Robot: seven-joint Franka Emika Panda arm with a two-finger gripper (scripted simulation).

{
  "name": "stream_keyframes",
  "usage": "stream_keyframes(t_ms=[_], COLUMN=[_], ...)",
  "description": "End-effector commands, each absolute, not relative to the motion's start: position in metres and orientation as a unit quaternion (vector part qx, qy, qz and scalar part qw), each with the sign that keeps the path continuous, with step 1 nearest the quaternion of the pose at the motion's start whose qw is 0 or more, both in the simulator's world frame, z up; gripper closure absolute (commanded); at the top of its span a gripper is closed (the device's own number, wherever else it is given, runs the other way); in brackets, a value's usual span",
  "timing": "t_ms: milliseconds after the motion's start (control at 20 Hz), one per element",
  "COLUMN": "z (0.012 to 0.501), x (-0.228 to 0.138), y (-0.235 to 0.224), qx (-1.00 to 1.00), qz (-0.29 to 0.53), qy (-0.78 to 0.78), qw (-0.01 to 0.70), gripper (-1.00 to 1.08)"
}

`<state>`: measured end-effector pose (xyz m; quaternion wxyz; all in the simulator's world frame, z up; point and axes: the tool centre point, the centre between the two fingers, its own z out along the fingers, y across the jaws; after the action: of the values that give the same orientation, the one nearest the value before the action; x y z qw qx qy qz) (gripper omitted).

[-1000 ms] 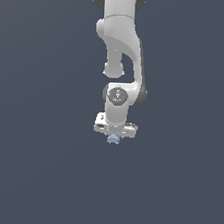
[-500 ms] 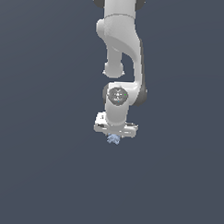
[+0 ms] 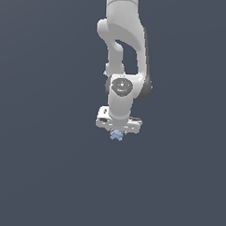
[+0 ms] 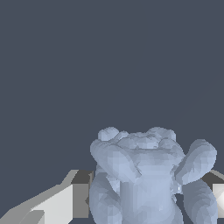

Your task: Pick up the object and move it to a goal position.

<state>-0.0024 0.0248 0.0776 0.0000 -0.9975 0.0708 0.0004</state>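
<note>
Pale blue-grey and lumpy all over, the object [image 3: 116, 135] sits tucked right under the white gripper [image 3: 117, 132], between the fingers [image 4: 57, 203]. In the wrist view it fills the gap, one finger on each side, so the pincer looks closed on it. My worry is that bumpy surface: flat pads probably only touch a few high spots, so it could twist or slip out on a fast move. No goal marker shows anywhere, so overshooting seems possible too.
</note>
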Motion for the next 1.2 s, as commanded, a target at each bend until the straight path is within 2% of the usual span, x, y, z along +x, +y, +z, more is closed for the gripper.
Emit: stream_keyframes(t_ms=[0,450,1150], z=[0.094,0.178,0.338], x=[-0.007,-0.031,-0.075], y=[0.028,0.046,0.080], qx=[-0.997,-0.998,-0.997], qz=[0.000,0.000,0.000], qy=[0.071,0.071,0.071], qw=[0.000,0.000,-0.001], gripper=[1.08,1.08,1.08])
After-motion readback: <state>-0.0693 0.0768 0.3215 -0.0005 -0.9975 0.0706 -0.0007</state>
